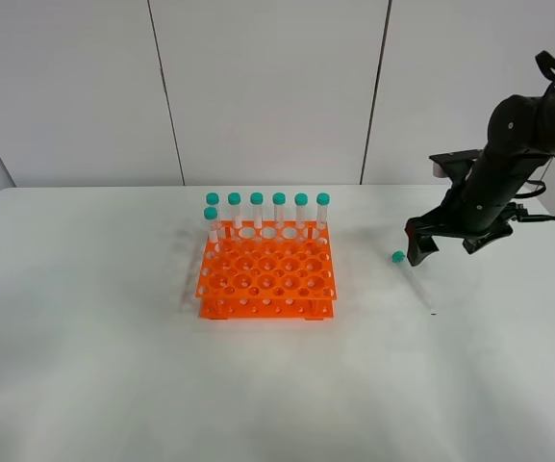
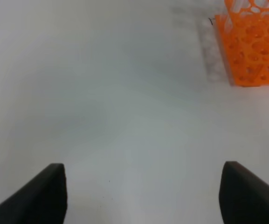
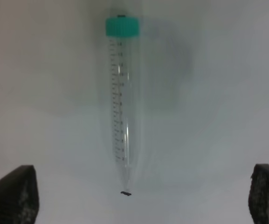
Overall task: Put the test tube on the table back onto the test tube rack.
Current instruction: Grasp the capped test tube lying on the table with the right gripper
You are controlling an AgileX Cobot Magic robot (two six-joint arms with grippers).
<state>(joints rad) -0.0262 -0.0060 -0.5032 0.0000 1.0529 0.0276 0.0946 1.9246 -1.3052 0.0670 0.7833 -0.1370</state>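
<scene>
The test tube (image 1: 414,278) lies flat on the white table (image 1: 85,366), right of the orange test tube rack (image 1: 267,274); its teal cap (image 1: 397,257) points toward the rack's side. My right gripper (image 1: 447,245) hovers open just above it. In the right wrist view the clear tube (image 3: 121,98) lies lengthwise between my wide-apart fingertips (image 3: 13,193), its tapered tip nearest the gripper (image 3: 141,196), and nothing touches it. The left gripper (image 2: 143,200) is open over bare table, with a corner of the rack (image 2: 253,42) off to one side. The left arm is outside the exterior view.
Several teal-capped tubes (image 1: 267,207) stand upright along the rack's back row and far left column; the other holes are empty. A grey panelled wall (image 1: 267,87) rises behind the table. The table's back edge runs close behind my right arm.
</scene>
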